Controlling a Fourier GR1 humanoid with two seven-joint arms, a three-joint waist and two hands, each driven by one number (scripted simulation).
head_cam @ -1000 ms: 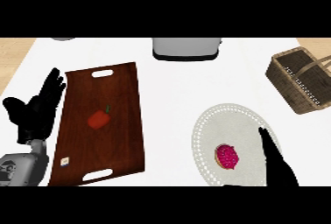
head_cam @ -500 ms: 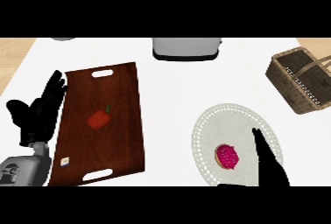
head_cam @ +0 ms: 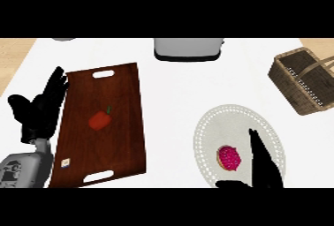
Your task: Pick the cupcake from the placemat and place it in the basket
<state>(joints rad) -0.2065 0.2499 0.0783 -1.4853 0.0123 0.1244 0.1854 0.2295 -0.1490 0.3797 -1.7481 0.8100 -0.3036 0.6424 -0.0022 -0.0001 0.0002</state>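
Observation:
A pink cupcake (head_cam: 228, 158) sits on the lower part of a round white placemat (head_cam: 222, 119) at the lower right. My right hand (head_cam: 262, 164) is open, its straight fingers lying just right of the cupcake and pointing up the mat. Whether they touch the cupcake I cannot tell. The wicker basket (head_cam: 301, 80) with a handle stands at the far right, above the placemat. My left hand (head_cam: 40, 110) rests open at the left edge, fingers up.
A dark wooden tray (head_cam: 124, 132) with two cut-out handles lies left of centre, holding a red pepper (head_cam: 100, 119). A grey toaster (head_cam: 187, 47) stands at the back middle. White counter lies between tray and placemat.
My right hand has slid slightly left, closer to the cupcake. The left hand has shifted slightly right, and the cupcake has stayed in place.

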